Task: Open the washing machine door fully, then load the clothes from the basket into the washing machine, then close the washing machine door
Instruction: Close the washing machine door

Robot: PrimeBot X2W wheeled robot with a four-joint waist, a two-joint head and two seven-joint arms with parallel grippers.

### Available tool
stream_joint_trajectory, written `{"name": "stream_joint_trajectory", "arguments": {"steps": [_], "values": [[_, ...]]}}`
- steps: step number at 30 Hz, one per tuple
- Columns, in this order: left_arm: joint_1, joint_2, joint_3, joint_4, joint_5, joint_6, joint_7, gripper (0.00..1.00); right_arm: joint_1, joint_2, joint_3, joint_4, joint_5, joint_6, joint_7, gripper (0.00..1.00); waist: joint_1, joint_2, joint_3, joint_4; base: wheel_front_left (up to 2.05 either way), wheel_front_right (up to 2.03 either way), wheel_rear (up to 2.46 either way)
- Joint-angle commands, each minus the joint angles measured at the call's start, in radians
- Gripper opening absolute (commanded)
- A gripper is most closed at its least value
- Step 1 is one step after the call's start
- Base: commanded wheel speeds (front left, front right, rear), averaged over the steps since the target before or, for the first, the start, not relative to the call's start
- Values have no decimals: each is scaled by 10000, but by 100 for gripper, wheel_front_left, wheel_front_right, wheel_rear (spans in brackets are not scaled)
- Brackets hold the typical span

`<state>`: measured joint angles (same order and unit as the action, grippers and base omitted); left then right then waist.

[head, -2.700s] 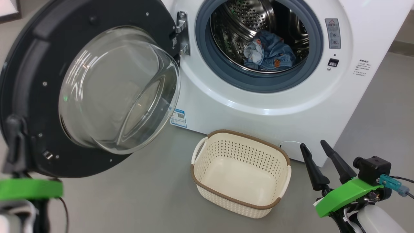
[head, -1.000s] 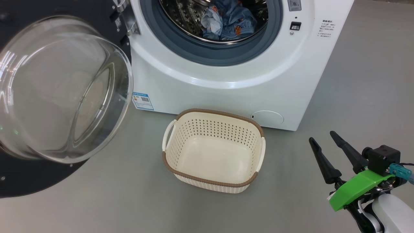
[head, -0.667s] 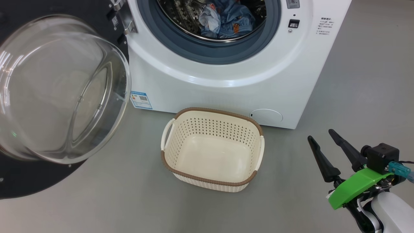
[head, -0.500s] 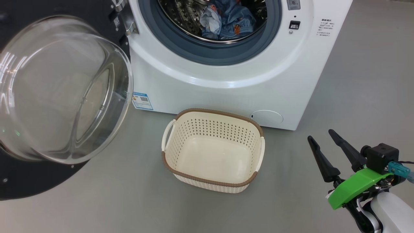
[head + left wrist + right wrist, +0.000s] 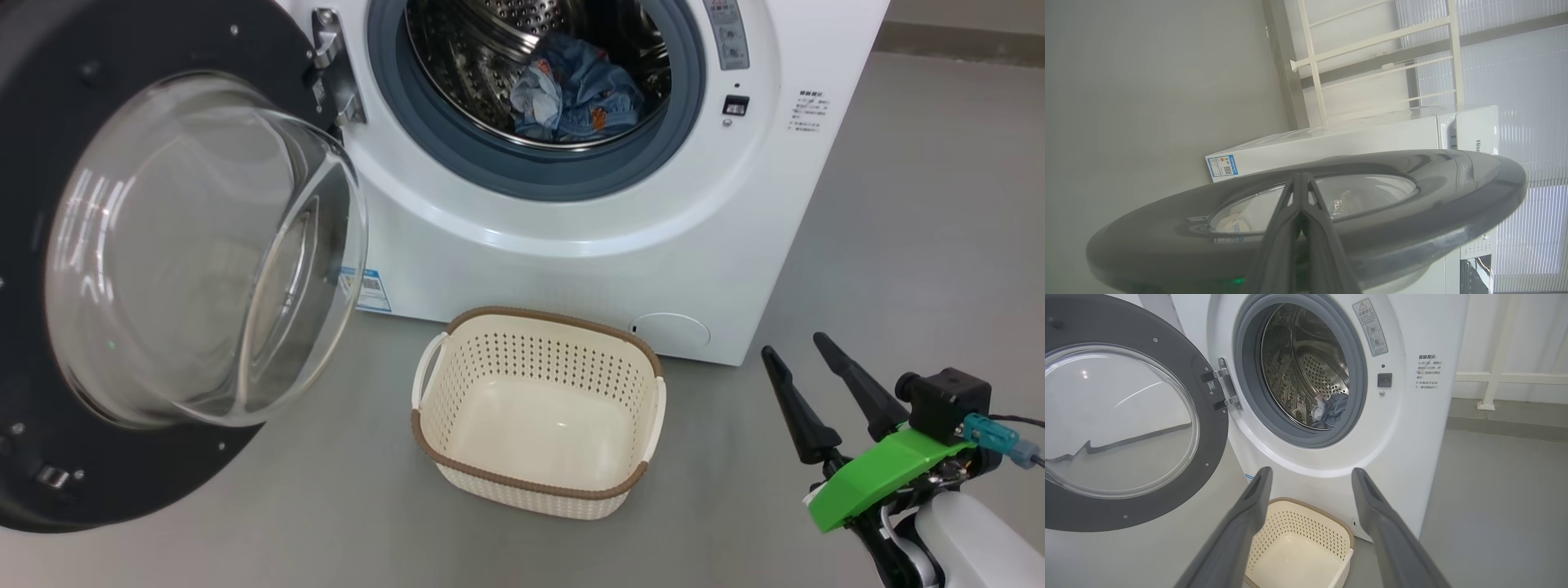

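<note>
Washing machine door (image 5: pixel 188 253) stands open, swung out to the left on its hinge (image 5: pixel 331 65), glass bowl bulging toward the camera, black rim round it. Clothes (image 5: pixel 575 98) lie bunched at the bottom of the steel drum (image 5: pixel 482 57): blue fabric with small orange prints, a paler piece at its left. Grey gasket (image 5: pixel 522 175) rings the opening. Washing machine (image 5: pixel 571 261) is white and sits on the grey floor (image 5: pixel 898 204), with a blue label sticker (image 5: pixel 371 287) low on its front, partly behind the door glass. Basket (image 5: pixel 522 483) is on the floor just in front of the machine, upright, its bare cream bottom showing.

Right end effector (image 5: pixel 793 346) is low right, well apart from the basket, fingers spread and holding nothing; a green mount (image 5: pixel 873 482) and a small black camera (image 5: pixel 943 404) sit behind it. In the left wrist view, the left end effector (image 5: pixel 1301 175) has its fingers pressed together, nothing between them, tips over the door's outer face. Cannot tell if they touch it.
</note>
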<state>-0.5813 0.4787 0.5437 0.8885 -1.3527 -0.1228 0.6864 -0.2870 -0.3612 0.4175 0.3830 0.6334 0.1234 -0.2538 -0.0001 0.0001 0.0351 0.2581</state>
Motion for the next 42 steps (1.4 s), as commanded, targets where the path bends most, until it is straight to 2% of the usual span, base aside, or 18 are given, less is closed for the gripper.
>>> {"name": "stream_joint_trajectory", "arguments": {"steps": [1,7,14,20,22,26,30,42], "values": [[130,362,-1,-425,-166,-78,335,0,88,-48,74,-174,94,73,-80,100,1,-1,-126,0,0,0,0],[666,165,-239,-1175,-484,-72,1636,0,230,180,-6,-167,94,73,-80,100,1,-1,-325,7,0,0,0],[1289,-280,-744,-2475,-655,204,2965,0,361,376,-124,-198,75,73,-80,100,1,-1,-562,-67,0,0,0],[1946,-741,-981,-4127,-1039,859,4005,0,545,547,-237,-240,64,73,-80,100,1,-1,-729,-232,0,0,0],[2279,-991,-1160,-5043,-1195,1339,4482,0,595,602,-323,-268,47,73,-80,100,1,-1,-765,-342,0,0,0],[2605,-1317,-1401,-6165,-1248,1872,4781,0,627,705,-361,-295,16,73,-80,100,1,-1,-789,-556,0,0,0],[2809,-1603,-1600,-7007,-1317,2202,4976,0,591,774,-423,-327,-16,73,-80,100,1,-1,-762,-861,0,0,0],[3070,-2496,-1989,-8052,-1294,2488,4748,0,473,734,-455,-343,-61,73,-80,100,1,-1,-601,-2021,0,0,0]]}}
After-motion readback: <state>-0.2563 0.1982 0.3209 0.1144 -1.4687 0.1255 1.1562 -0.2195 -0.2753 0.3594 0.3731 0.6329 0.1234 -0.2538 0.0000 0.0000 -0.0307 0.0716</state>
